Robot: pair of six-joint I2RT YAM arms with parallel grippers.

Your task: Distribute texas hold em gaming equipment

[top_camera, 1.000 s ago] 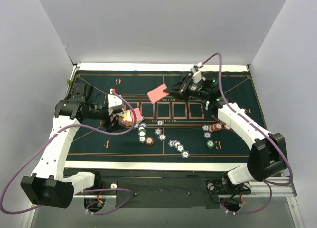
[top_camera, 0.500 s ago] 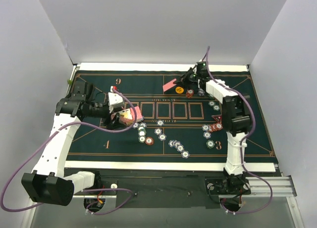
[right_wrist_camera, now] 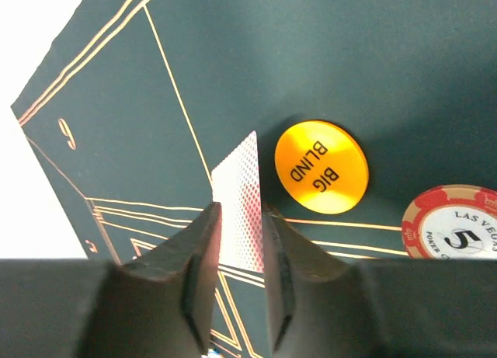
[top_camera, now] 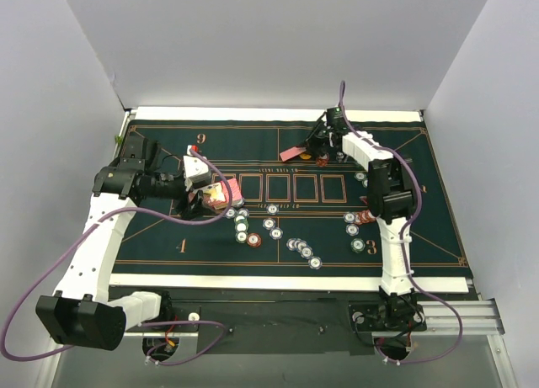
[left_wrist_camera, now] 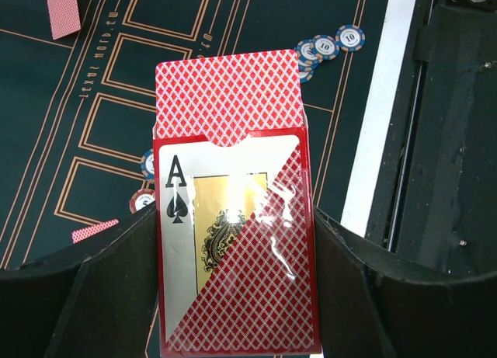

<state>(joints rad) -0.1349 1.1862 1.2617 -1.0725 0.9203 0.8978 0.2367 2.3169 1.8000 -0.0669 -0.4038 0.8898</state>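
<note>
Dark green felt mat (top_camera: 152,236) with gold lines and numbers, shut in by pale walls. Over its left part, near the number 9: left gripper (left_wrist_camera: 233,249) clamped from both sides on a clear-fronted card box (left_wrist_camera: 233,296), with an ace of spades behind the window and red-backed cards (left_wrist_camera: 227,94) sticking out of the top. At the far middle of the felt: right gripper (right_wrist_camera: 238,218) pointed down, jaws slightly apart, with one playing card (right_wrist_camera: 239,179) in the gap between them; cannot tell whether either pad touches it. Just beside that card, flat on the felt, an orange disc (right_wrist_camera: 321,167) reading BIG BLIND, and near the disc a red chip (right_wrist_camera: 454,226) marked 5. Nearer the arms, poker chips (top_camera: 242,228) scattered in loose groups left of centre, at centre and on the right. Part of another card (left_wrist_camera: 95,231) face down on the felt under the left wrist.
</note>
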